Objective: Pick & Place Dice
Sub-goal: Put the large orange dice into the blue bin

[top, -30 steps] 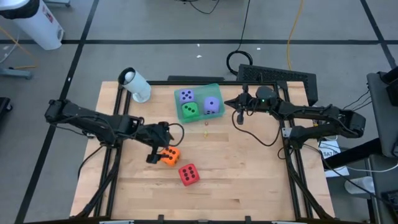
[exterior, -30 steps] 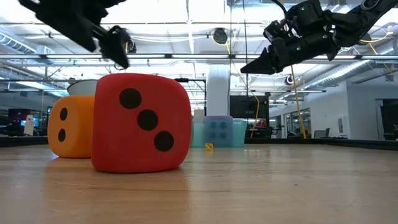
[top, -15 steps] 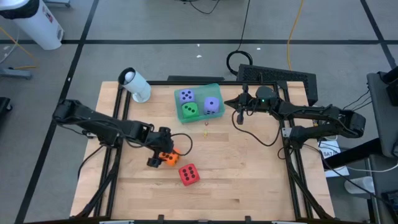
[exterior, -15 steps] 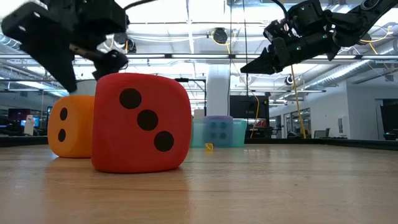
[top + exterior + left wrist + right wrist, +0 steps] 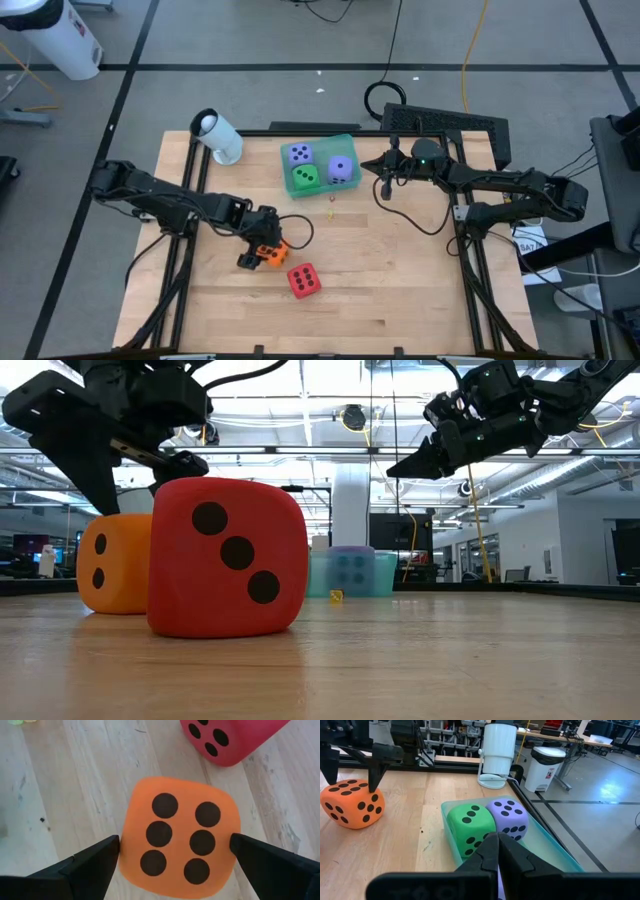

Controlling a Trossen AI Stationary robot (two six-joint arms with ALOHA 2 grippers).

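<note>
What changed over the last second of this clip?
The left claw moved over the orange die and came down, fingers open on either side of it, not yet closed. The right claw, shut, stayed beside the tray; the red die and the tray's dice didn't move.

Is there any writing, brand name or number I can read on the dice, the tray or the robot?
No words, labels or brands can be read anywhere.
Orange die: no numerals, six dark pips on its top face.
Red die: three pips on the face seen in the low view.
Paper beside the table's right edge: print too small to read.
</note>
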